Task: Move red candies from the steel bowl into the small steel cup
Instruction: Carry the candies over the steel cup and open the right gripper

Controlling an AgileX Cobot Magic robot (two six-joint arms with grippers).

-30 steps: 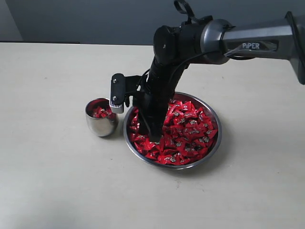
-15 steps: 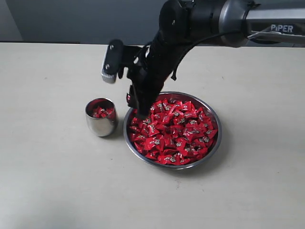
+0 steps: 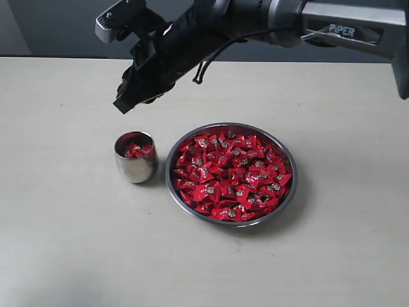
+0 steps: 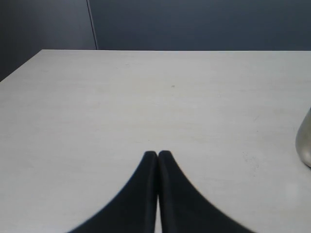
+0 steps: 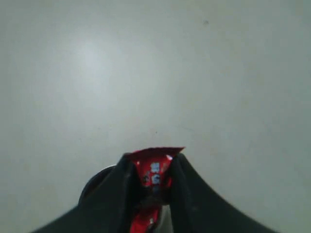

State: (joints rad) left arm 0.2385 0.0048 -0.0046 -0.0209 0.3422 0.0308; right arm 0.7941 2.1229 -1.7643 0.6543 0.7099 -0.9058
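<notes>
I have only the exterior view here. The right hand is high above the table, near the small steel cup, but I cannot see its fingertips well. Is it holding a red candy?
Observer: Yes. The right wrist view shows the right hand pinching one red candy between its fingers.
Operator: Good. Is the cup below it?
Observer: In that view a round rim, likely the small steel cup, peeks out behind one finger. Most of it is hidden.
Operator: I cannot find the left hand.
Observer: The left wrist view shows the left hand shut, holding nothing, above the table.
</notes>
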